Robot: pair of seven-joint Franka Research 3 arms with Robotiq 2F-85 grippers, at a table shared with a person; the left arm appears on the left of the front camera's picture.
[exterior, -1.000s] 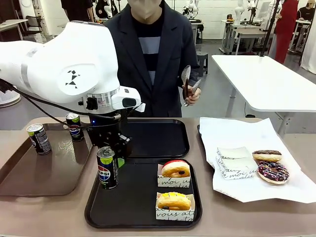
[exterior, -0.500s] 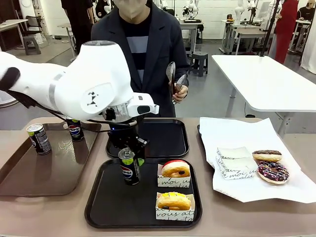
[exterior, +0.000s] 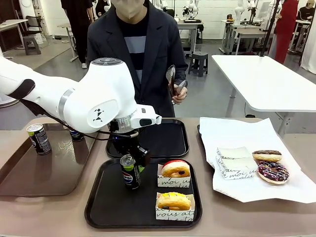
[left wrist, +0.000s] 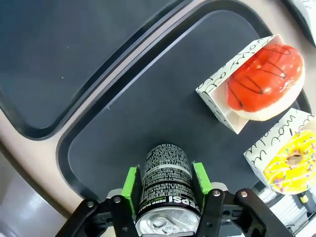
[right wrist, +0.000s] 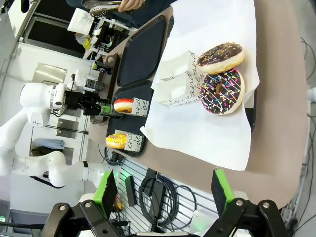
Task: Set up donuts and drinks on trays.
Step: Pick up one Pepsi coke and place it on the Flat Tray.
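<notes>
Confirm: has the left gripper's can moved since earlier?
Yes. Pepsi can moved right, from the left edge of the near black tray toward the red-topped donut.

A brown-topped table (exterior: 44, 217) fills the foreground; beyond it a grey floor (exterior: 217, 98) runs back through a wide, evenly lit workroom; at the right stands a white table (exterior: 266, 79), its top bright under the light; behind that, farther off, grey work tables (exterior: 242, 29) carry equipment too small to make out; a low black stool (exterior: 200, 60) stands in the middle distance; at the far left a dark tabletop (exterior: 12, 23) and a dark seat (exterior: 30, 43) stand near a white wall (exterior: 52, 15); the back wall (exterior: 215, 12) is white as well.
</notes>
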